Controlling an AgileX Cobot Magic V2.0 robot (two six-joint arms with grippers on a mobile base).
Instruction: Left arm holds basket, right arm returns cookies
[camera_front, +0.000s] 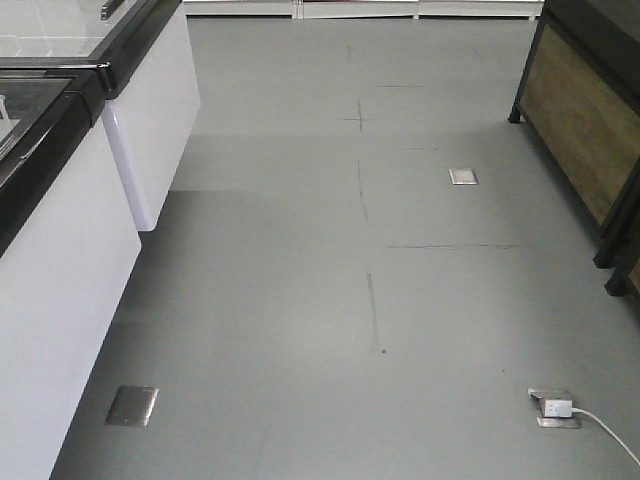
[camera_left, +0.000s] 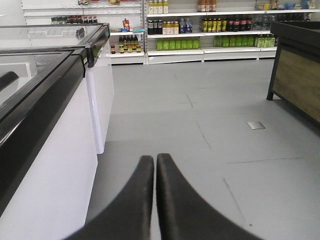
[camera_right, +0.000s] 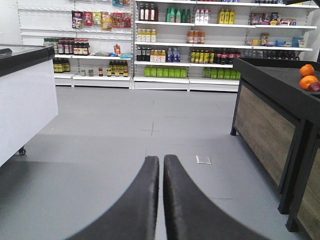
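The basket and the cookies are out of view in every frame. My left gripper (camera_left: 155, 157) shows in the left wrist view with its two black fingers pressed nearly together, empty, pointing along the grey floor. My right gripper (camera_right: 161, 159) shows in the right wrist view, also shut with only a thin slit between the fingers, empty, pointing towards the shelves. Neither arm shows in the front view.
A white chest freezer with black rim (camera_front: 60, 230) (camera_left: 50, 125) runs along the left. A dark wood-panelled display stand (camera_front: 585, 130) (camera_right: 270, 130) holding oranges (camera_right: 308, 76) stands at the right. Stocked shelves (camera_right: 190, 45) line the far wall. A floor socket with a white plug (camera_front: 553, 407) lies at right.
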